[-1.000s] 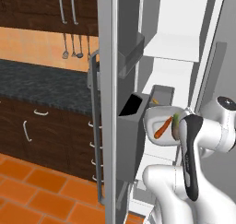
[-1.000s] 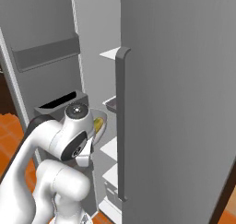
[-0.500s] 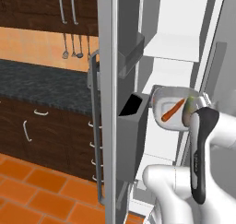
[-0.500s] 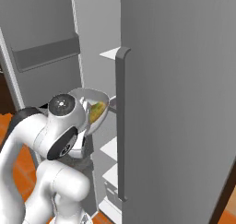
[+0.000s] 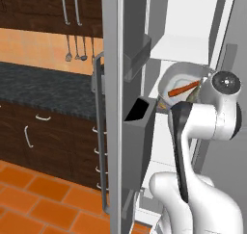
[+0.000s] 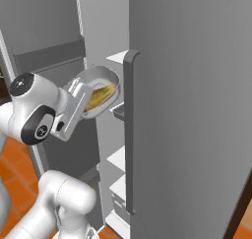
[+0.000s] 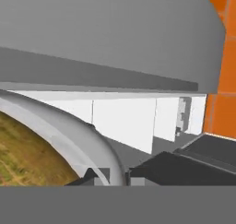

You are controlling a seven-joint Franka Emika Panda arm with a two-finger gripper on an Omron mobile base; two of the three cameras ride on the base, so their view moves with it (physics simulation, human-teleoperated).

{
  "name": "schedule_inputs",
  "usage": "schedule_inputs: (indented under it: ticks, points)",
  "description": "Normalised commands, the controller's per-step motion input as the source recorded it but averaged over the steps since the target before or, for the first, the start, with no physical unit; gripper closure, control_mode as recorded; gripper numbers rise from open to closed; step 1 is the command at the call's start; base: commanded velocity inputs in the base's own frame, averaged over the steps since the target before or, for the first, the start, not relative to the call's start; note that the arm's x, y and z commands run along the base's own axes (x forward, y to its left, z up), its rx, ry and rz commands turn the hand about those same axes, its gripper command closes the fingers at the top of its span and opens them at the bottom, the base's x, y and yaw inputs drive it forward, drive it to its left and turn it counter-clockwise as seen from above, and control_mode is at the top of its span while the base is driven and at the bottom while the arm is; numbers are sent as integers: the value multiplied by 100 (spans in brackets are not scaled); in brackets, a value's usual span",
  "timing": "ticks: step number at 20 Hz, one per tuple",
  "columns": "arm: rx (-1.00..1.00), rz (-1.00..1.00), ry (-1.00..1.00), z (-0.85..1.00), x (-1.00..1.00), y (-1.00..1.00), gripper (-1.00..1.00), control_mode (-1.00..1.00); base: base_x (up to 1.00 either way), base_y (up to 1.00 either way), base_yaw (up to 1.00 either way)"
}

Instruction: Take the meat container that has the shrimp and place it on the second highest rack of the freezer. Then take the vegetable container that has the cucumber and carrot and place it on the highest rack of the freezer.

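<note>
The gripper [image 6: 84,91] pinches the rim of the bowl [image 6: 98,88] at center left of the right base view; carrot [image 5: 183,89] and cucumber [image 6: 102,96] lie inside, before the open freezer [image 5: 190,45].

A white bowl [image 5: 179,82] holding a carrot [image 5: 182,89] hangs tilted in front of the open freezer [image 5: 193,45], below a white shelf [image 5: 185,49].

The bowl [image 5: 181,79] is held up in front of the open freezer [image 5: 193,45], just below a shelf [image 5: 185,49]; the carrot [image 5: 183,89] and cucumber [image 6: 101,96] are laid in it; a door bin [image 5: 137,132] is set to its left.
</note>
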Motion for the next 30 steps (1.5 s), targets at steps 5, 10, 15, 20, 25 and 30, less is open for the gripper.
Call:
schedule_inputs:
  ticks: [5,10,15,20,25,30]
  points:
    - [1,-27,-33,51,55,11,100,-100,0,0,0]
    - [0,-3,-6,49,63,-7,100,-100,0,0,0]
    - [0,1,-2,5,70,-3,100,-100,0,0,0]
    - [0,3,0,7,73,-38,100,-100,0,0,0]
    - [8,0,4,3,34,-21,100,-100,0,0,0]
    - [12,0,4,45,8,-23,100,-100,0,0,0]
